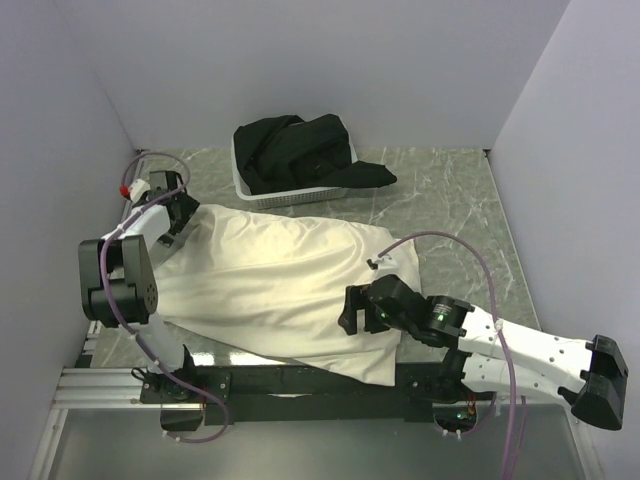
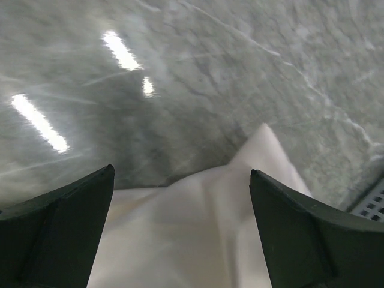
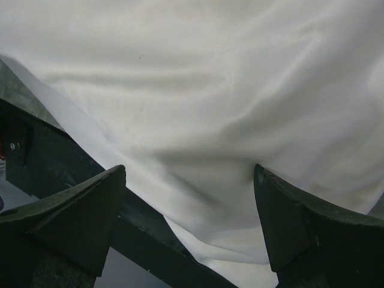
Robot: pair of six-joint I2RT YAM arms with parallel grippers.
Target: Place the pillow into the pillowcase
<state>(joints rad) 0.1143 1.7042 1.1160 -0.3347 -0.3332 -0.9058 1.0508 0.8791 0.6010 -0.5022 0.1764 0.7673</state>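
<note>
The cream-white pillowcase (image 1: 280, 275) lies spread and bulging across the middle of the table. The bear-printed pillow does not show in any view. My left gripper (image 1: 180, 210) is open at the pillowcase's far left corner; in the left wrist view its fingers straddle that corner (image 2: 240, 192) above the marble top, and I cannot tell if they touch it. My right gripper (image 1: 350, 310) is open over the pillowcase's near right part. In the right wrist view, fabric (image 3: 198, 90) fills the space between the open fingers (image 3: 90, 210), above the near hem.
A white basket (image 1: 290, 195) with a heap of black cloth (image 1: 300, 150) stands at the back of the table, just beyond the pillowcase. A black rail (image 1: 300, 378) runs along the near edge. Walls close in on the left, back and right.
</note>
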